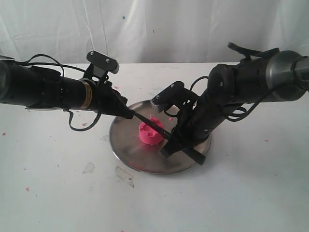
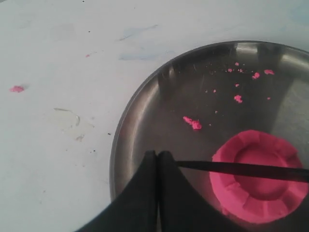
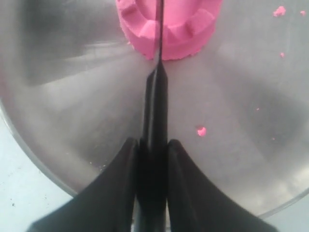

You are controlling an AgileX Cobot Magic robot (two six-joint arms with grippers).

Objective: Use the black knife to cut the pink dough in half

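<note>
Crosswise over the pink dough [image 1: 150, 131], which sits mid-plate [image 1: 126, 145], lies the black knife [image 3: 154, 121]: its handle is pinched in the right gripper [image 3: 153, 145], its tip by the closed left gripper [image 2: 158, 157], blade resting along the dough's notched top.

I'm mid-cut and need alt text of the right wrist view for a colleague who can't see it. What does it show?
The right gripper is shut on the handle of the black knife, whose thin blade runs edge-on across the middle of the whole pink dough. The dough sits on a round steel plate with a few pink crumbs scattered nearby.
</note>
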